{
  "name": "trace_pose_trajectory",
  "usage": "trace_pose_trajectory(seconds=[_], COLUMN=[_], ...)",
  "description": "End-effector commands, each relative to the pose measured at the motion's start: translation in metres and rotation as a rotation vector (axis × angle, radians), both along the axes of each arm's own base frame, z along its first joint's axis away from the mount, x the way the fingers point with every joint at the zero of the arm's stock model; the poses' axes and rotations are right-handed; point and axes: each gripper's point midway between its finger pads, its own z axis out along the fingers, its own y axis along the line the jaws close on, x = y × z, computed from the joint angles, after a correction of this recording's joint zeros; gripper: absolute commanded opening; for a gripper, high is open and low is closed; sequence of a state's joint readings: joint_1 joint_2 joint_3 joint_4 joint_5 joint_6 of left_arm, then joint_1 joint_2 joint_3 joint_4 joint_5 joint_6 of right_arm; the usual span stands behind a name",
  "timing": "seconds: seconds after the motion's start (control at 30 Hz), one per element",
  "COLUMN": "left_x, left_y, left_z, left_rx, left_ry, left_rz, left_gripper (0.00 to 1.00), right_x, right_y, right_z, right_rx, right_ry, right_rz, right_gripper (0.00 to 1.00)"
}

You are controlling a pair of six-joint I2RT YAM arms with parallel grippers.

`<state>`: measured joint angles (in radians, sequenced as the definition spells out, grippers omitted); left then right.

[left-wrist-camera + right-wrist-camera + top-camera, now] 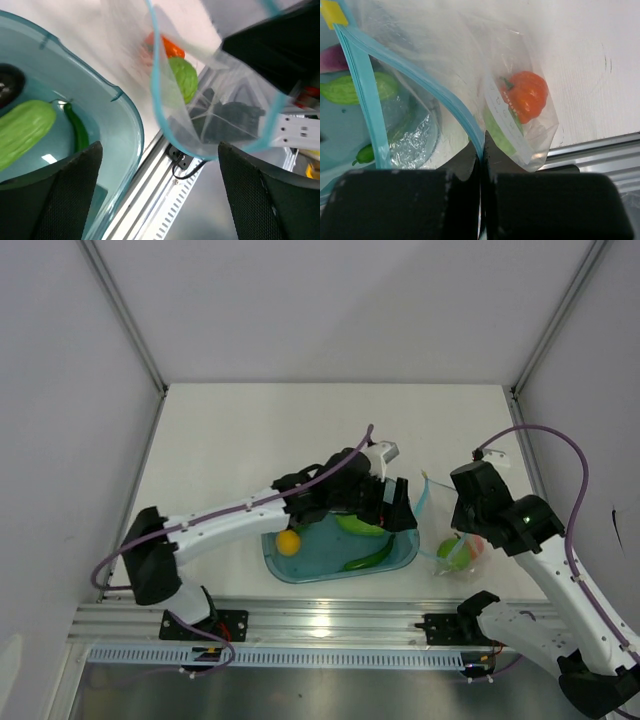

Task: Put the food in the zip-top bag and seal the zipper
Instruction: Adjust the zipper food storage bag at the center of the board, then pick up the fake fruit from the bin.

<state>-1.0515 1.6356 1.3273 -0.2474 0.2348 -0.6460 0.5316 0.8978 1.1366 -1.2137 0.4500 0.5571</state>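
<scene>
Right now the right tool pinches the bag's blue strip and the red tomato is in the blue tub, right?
No. The tomato is inside the bag, not the tub, as the right wrist view shows. The right tool does pinch the blue strip.

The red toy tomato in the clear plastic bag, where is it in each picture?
Top external: the red toy tomato sits at the right, inside the clear plastic bag.
Left wrist: the tomato is top middle, seen through the bag.
Right wrist: the tomato is right of centre, inside the bag.
Shared landmark: the bag's light teal zipper strip, left of the tomato everywhere.
</scene>
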Motion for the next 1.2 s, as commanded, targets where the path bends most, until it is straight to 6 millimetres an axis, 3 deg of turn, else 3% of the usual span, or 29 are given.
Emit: trace_pose_trajectory(seconds=[0.0, 0.03, 0.1, 0.2, 0.27, 0.37, 0.47, 0.57, 0.67, 0.83, 1.03, 1.17], left_x=[0.01, 0.01, 0.015, 0.02, 0.021, 0.025, 0.025, 0.024, 0.029, 0.029, 0.033, 0.034], left_y=[0.041, 0.053, 0.084, 0.129, 0.168, 0.209, 0.233, 0.246, 0.244, 0.248, 0.243, 0.253], left_z=[0.035, 0.05, 0.033, 0.025, 0.002, -0.031, -0.058, -0.082, -0.092, -0.128, -0.142, -0.157], left_rx=[0.008, -0.003, 0.098, 0.173, 0.288, 0.426, 0.504, 0.536, 0.503, 0.537, 0.565, 0.631], left_ry=[-0.119, -0.143, -0.143, -0.141, -0.077, -0.006, 0.051, 0.106, 0.15, 0.203, 0.225, 0.24], left_rz=[0.117, 0.149, 0.253, 0.389, 0.492, 0.602, 0.668, 0.706, 0.729, 0.763, 0.763, 0.827], left_gripper=[0.99, 0.99, 1.0, 0.99, 0.99, 1.0, 0.99, 0.99, 0.99, 0.99, 0.95, 0.95], right_x=[0.001, 0.002, 0.002, 0.001, 0.001, 0.003, 0.001, 0.0, 0.0, -0.001, -0.001, 0.001], right_y=[0.002, 0.004, 0.006, 0.008, 0.007, 0.009, 0.013, 0.015, 0.017, 0.02, 0.023, 0.023], right_z=[0.0, 0.0, -0.003, -0.004, -0.002, 0.0, -0.004, -0.008, -0.007, -0.004, -0.004, -0.003], right_rx=[0.019, 0.027, 0.032, 0.026, 0.024, 0.03, 0.051, 0.056, 0.068, 0.081, 0.091, 0.083], right_ry=[-0.008, -0.013, -0.001, 0.014, 0.019, 0.007, 0.019, 0.03, 0.033, 0.036, 0.042, 0.046], right_rz=[-0.001, 0.0, 0.017, 0.03, 0.031, 0.036, 0.047, 0.057, 0.059, 0.067, 0.071, 0.074], right_gripper=[0.0, 0.0, 0.0, 0.0, 0.0, 0.0, 0.0, 0.0, 0.0, 0.0, 0.0, 0.0])
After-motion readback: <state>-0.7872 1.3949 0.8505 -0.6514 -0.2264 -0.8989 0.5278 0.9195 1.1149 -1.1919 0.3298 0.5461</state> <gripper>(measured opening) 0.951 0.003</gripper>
